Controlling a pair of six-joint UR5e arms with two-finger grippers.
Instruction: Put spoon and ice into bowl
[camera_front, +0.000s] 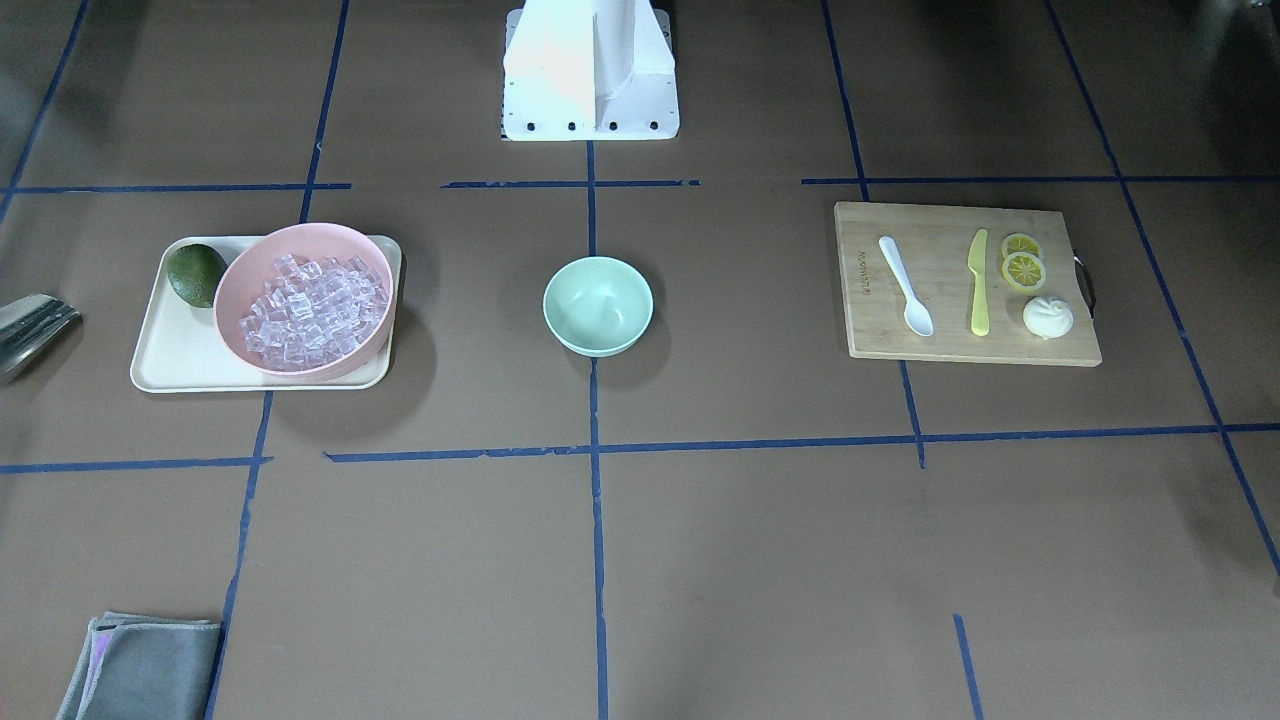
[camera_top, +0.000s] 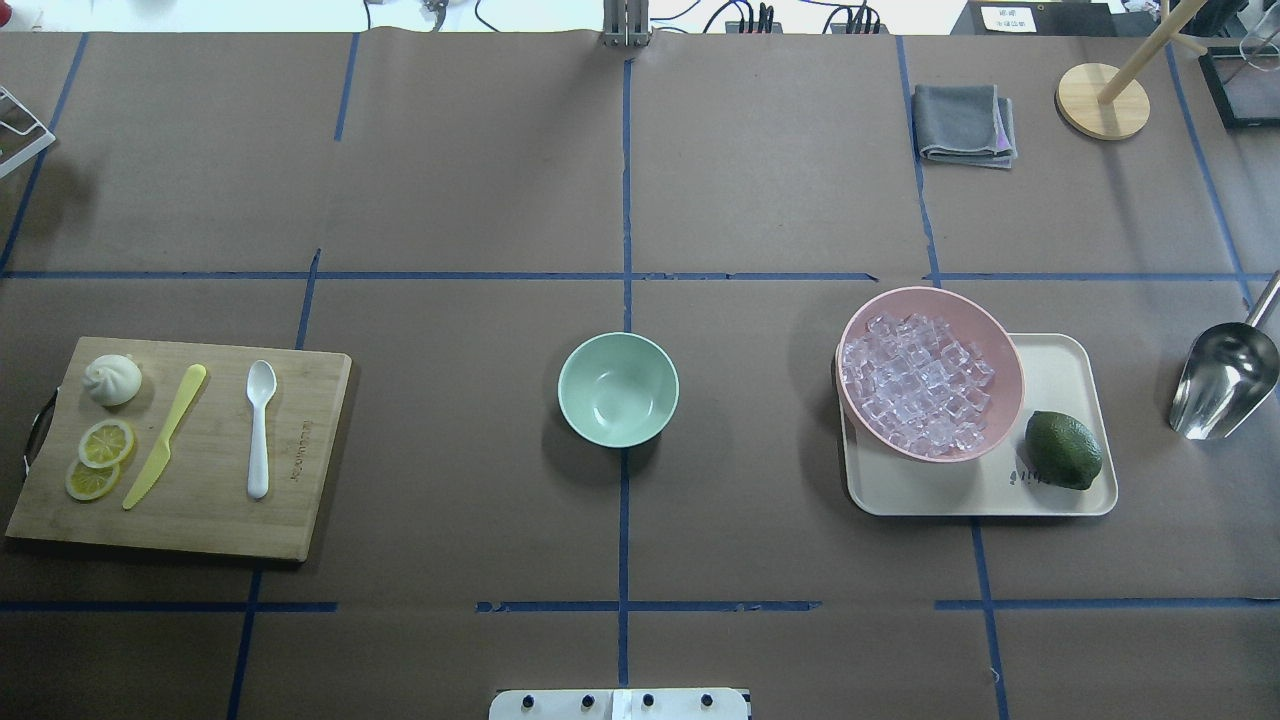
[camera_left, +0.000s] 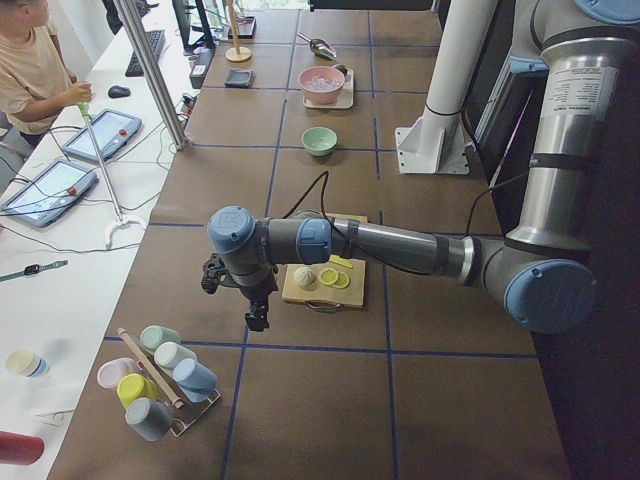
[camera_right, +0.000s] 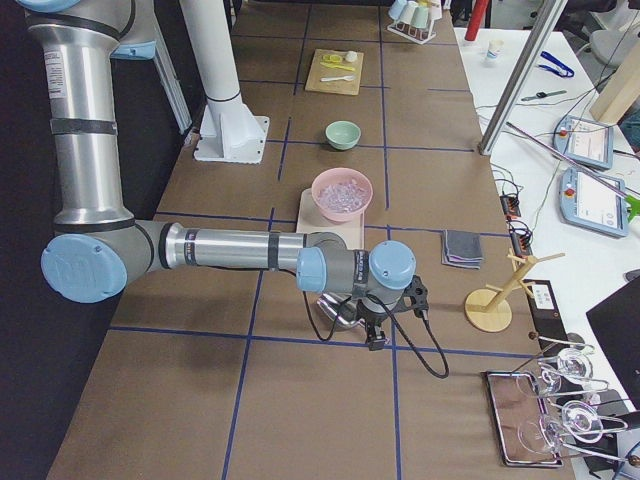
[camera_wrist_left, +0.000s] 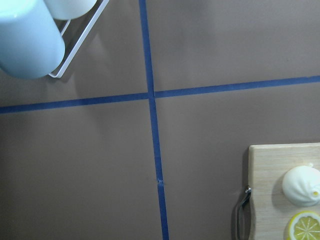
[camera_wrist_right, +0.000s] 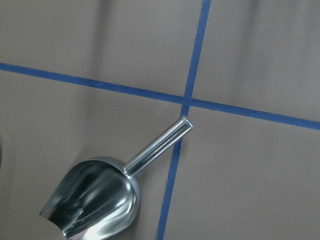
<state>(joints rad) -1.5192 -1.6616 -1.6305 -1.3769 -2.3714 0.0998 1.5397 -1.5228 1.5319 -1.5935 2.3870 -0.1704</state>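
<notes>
The white spoon (camera_top: 259, 425) lies on a wooden cutting board (camera_top: 300, 520) at the table's left. Clear ice cubes (camera_top: 915, 385) fill a pink bowl (camera_top: 1000, 350) on a cream tray at the right. The mint-green bowl (camera_top: 618, 389) stands empty at the table's middle. My left gripper (camera_left: 256, 318) shows only in the exterior left view, hanging over the table beyond the board's outer end; I cannot tell if it is open. My right gripper (camera_right: 377, 338) shows only in the exterior right view, over a metal scoop (camera_right: 338, 310); I cannot tell if it is open.
A yellow-green knife (camera_top: 165, 435), lemon slices (camera_top: 100, 458) and a bun (camera_top: 112, 379) share the board. An avocado (camera_top: 1063, 450) sits on the tray (camera_top: 1060, 495). The scoop (camera_top: 1225, 378) lies right of it. A grey cloth (camera_top: 963, 123), a wooden stand (camera_top: 1102, 100) and a cup rack (camera_left: 160, 375) stand further out.
</notes>
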